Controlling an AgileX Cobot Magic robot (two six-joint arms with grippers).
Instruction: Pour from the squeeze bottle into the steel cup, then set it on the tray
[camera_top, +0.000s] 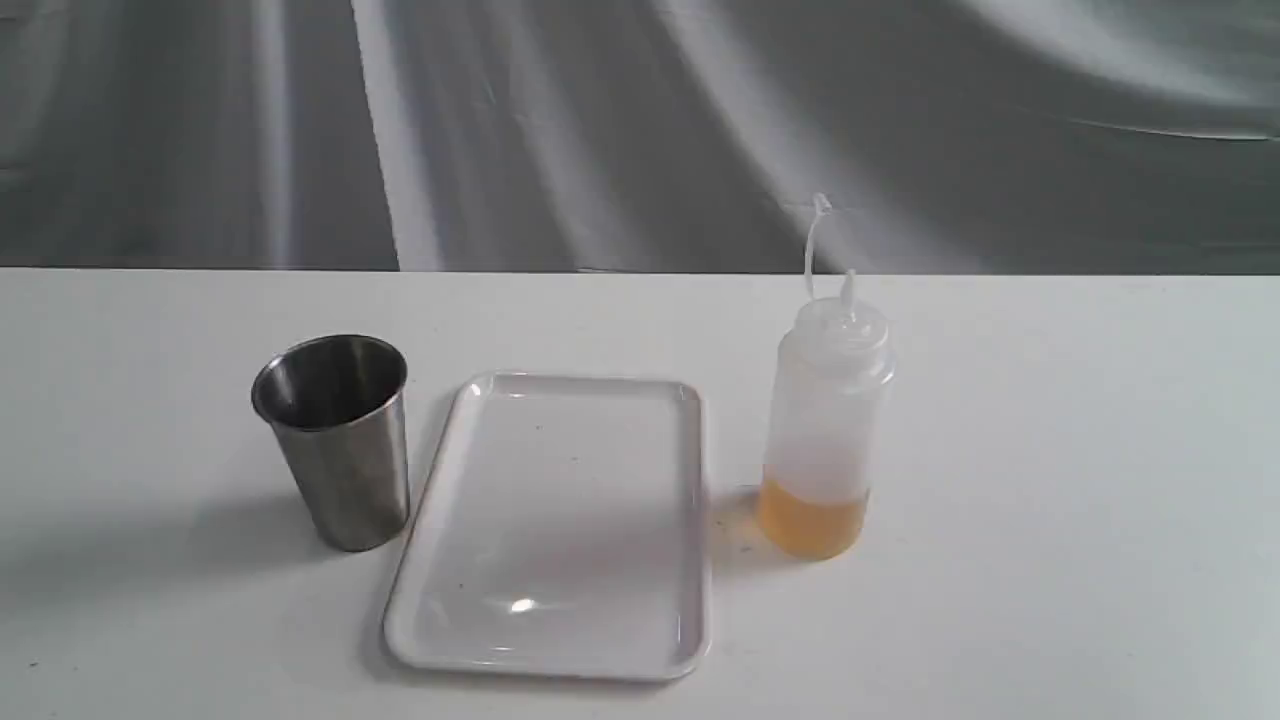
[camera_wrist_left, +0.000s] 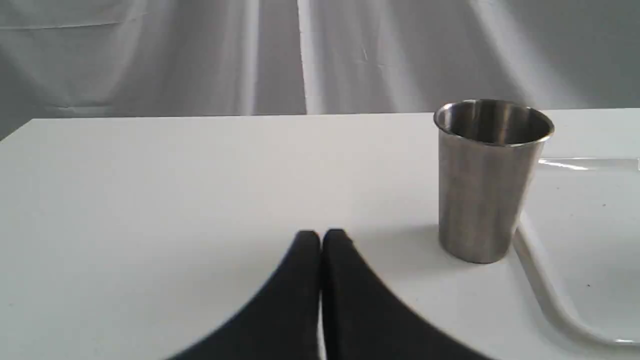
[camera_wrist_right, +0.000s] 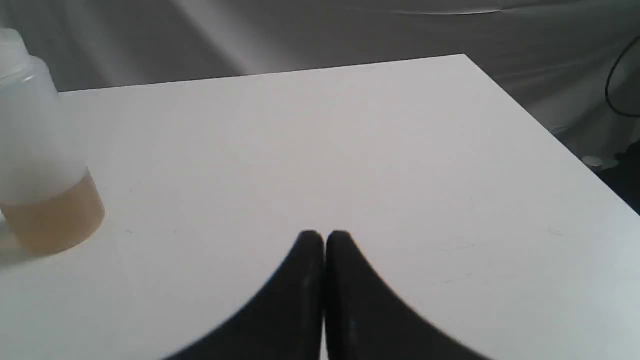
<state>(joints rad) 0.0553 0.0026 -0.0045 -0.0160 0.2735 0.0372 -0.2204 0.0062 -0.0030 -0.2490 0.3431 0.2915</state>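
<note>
You see the tray (camera_top: 560, 500) flat on the bench (camera_top: 1050, 500). The steel cup (camera_top: 340, 450) stands just beside its left side, the squeeze bottle (camera_top: 822, 430) upright near its right side. Your left pincer (camera_wrist_left: 321, 240) and right pincer (camera_wrist_right: 325, 240) are both pressed together.

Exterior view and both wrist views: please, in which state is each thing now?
tray: flat, nothing on it.
steel cup: upright beside the tray.
squeeze bottle: upright on the table, nozzle uncapped, amber liquid low.
left end effector: shut, holding nothing.
right end effector: shut, holding nothing.
</note>
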